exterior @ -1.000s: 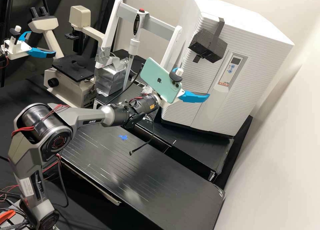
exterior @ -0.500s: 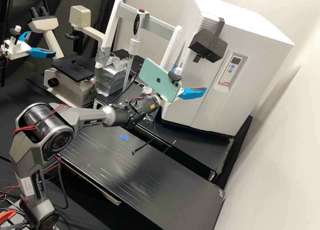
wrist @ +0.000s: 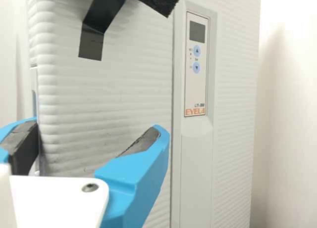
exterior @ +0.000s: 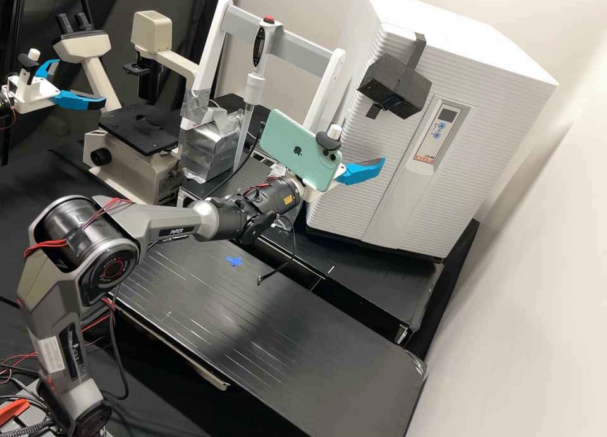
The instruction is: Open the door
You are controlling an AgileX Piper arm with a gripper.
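Gripper is spread wide w/ nothing in it, by the side edge of the seemingly shut cabinet door, prob. so one finger can hook behind & pull.

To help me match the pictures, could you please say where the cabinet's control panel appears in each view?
High view: the control panel is on the white cabinet's front, lower right of the black block.
Wrist view: the control panel is on that front, beside its vertical seam, beyond the blue fingers.
Shared landmark: the black block.
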